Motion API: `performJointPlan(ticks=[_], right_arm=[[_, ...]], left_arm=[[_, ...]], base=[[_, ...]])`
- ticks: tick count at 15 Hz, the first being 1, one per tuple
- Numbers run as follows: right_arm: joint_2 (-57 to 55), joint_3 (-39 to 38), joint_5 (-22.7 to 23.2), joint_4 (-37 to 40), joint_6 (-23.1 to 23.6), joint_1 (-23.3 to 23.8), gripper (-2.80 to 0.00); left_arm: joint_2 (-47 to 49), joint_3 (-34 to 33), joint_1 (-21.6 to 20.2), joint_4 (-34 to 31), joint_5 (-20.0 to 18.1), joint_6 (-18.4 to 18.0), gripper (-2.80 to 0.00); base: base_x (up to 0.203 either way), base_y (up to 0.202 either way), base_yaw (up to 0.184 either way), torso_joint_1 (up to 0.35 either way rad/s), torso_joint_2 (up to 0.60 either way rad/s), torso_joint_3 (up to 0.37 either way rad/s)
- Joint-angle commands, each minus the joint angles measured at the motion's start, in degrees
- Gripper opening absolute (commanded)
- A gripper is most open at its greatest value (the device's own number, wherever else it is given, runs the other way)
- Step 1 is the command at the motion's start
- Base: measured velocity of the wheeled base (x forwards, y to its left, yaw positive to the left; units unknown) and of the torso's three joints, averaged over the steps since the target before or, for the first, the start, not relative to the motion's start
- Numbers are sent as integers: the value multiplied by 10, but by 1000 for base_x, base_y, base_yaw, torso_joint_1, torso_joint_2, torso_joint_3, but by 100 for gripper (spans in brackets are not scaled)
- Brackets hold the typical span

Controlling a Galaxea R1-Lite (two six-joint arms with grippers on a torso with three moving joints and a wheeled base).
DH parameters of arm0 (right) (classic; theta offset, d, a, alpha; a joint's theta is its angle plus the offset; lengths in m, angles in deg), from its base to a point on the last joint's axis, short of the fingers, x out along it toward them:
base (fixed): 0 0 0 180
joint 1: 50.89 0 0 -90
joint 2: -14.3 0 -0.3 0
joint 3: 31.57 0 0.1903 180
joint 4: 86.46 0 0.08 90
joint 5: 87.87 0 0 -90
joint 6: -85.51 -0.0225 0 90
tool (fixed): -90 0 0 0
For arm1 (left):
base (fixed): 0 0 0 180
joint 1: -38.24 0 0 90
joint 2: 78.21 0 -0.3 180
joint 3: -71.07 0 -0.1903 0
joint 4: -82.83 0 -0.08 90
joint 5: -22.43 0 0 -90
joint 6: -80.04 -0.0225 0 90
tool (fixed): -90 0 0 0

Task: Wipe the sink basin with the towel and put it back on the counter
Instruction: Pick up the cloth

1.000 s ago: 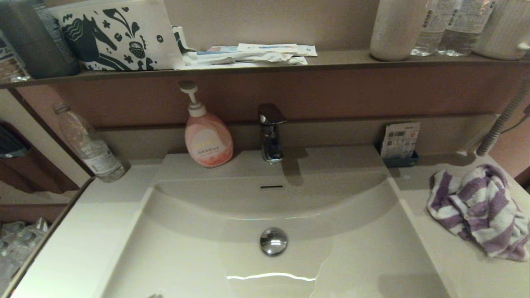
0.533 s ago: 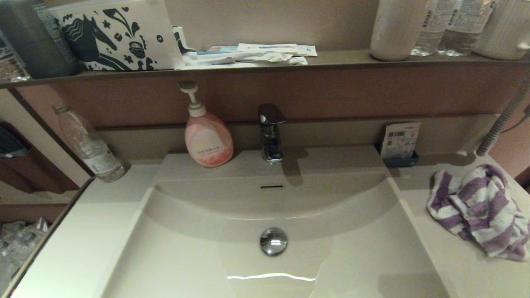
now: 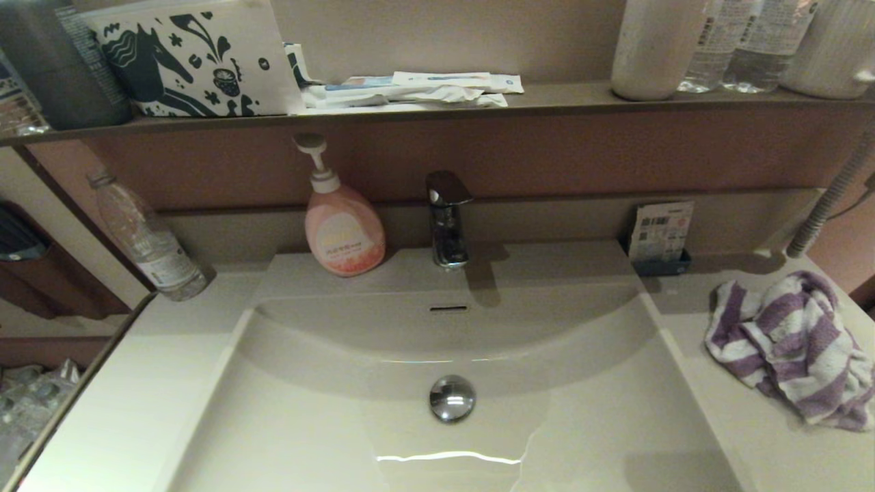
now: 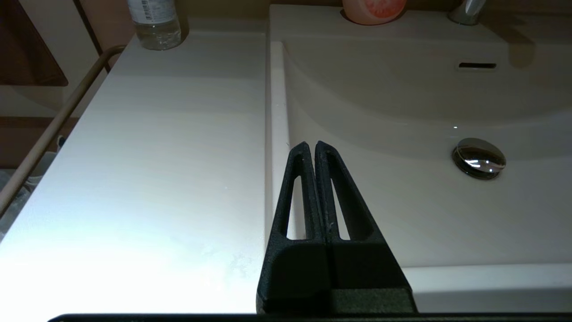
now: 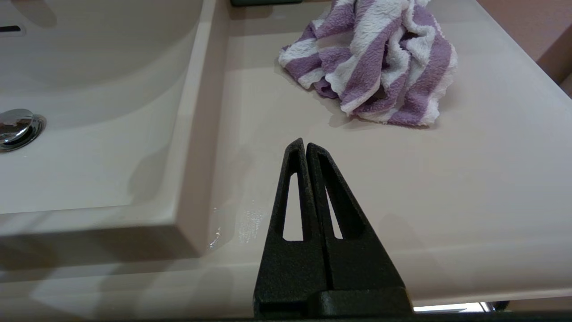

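A crumpled purple-and-white striped towel (image 3: 793, 348) (image 5: 375, 67) lies on the beige counter (image 3: 752, 437) to the right of the sink basin (image 3: 307, 410) (image 4: 402, 103). The basin's chrome drain stopper (image 3: 452, 398) (image 4: 479, 158) sits at its middle, the slot overflow (image 3: 448, 309) above it. My right gripper (image 5: 304, 145) is shut and empty, over the counter's front part, short of the towel. My left gripper (image 4: 311, 145) is shut and empty above the basin's left rim. Neither gripper shows in the head view.
A pink soap pump bottle (image 3: 342, 229) and a chrome tap (image 3: 446, 219) stand behind the basin. A clear water bottle (image 3: 147, 242) (image 4: 154, 22) stands at the back left. A small card holder (image 3: 660, 239) sits behind the towel. A dark shelf (image 3: 437, 106) above carries bottles and packets.
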Motion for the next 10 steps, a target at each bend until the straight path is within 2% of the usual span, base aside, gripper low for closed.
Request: performJointPlan(ticks=[1, 10], right_arm=[[0, 0, 0, 0, 0, 0, -280], [0, 0, 0, 0, 3, 0, -280]], left_arm=[[1, 0, 0, 1, 1, 8, -280], [1, 0, 0, 1, 1, 8, -280]], base=[[0, 0, 0, 0, 0, 0], [0, 0, 0, 0, 0, 0]])
